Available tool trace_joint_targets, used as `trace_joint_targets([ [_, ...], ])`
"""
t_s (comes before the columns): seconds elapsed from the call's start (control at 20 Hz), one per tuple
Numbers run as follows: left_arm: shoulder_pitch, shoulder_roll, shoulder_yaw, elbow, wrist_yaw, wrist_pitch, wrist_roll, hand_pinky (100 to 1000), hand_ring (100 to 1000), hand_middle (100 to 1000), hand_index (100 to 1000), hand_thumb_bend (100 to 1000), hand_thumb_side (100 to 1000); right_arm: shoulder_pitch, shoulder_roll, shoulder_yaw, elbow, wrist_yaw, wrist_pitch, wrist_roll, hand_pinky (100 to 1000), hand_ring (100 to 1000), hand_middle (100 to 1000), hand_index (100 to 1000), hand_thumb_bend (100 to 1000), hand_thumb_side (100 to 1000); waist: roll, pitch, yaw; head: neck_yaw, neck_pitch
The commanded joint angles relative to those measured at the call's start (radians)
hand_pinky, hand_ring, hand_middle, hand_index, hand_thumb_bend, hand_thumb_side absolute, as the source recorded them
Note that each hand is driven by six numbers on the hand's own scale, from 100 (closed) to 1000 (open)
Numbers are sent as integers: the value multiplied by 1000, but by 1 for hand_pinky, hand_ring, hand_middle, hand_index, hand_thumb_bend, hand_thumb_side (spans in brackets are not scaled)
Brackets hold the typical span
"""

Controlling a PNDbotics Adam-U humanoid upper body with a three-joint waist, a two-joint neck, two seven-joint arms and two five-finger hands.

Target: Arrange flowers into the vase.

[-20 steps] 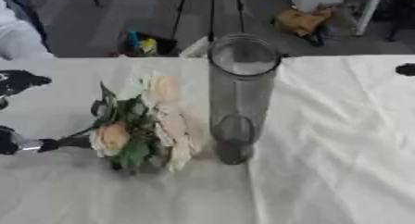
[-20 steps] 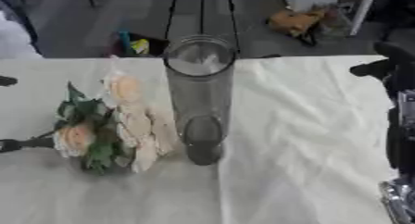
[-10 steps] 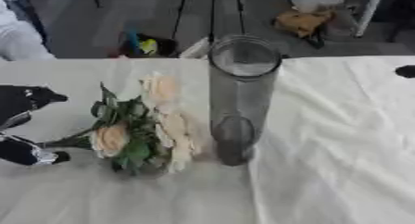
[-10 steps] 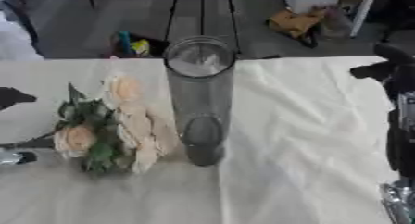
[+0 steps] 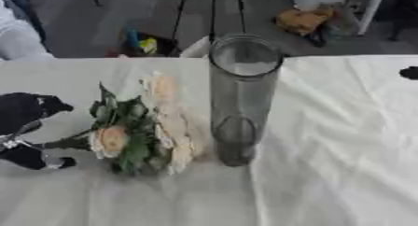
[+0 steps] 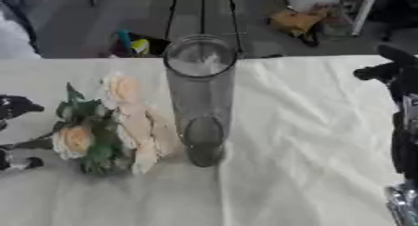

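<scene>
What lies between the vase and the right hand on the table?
Only bare white tablecloth lies between the vase and the right hand, in the right eye view.

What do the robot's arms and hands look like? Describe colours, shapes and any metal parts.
The left robot hand is black and rounded, with a pale silver band across it and dark fingers below. The right robot hand is also black, on a dark arm running down the view's edge to a silver ribbed metal part. No markings are legible.
</scene>
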Motion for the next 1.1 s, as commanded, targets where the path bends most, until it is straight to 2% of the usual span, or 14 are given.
trace_joint_targets([
  [0.05,-24,8,2,17,-33,6,22,731,755,757,909,618,686,-7,-10,-3,-19,-7,0,5,786,652,526,819,100,1000,13,2,-3,6,-9],
  [0.6,-35,-11,17,57,-36,16,51,713,742,742,894,544,691,-2,-5,-4,-19,-8,1,9,789,655,523,821,106,1000,11,13,-5,11,-10],
  [0.85,-39,-15,19,61,-26,24,51,694,733,730,882,444,688,-2,-1,-3,-19,-9,2,13,791,657,523,822,106,1000,11,15,-8,13,-14],
  [0.95,-38,-15,20,61,-23,26,52,694,733,730,882,444,688,-2,-1,-3,-19,-10,2,13,791,657,523,822,106,1000,11,16,-9,14,-15],
  [1.0,-39,-15,21,62,-22,28,53,692,740,740,877,381,678,-2,-1,-3,-19,-10,2,13,791,657,523,822,107,1000,10,16,-9,14,-15],
  [1.1,-39,-15,22,64,-20,32,53,691,746,739,875,342,674,-1,0,-3,-19,-10,2,14,792,658,523,822,107,1000,10,16,-9,15,-17],
])
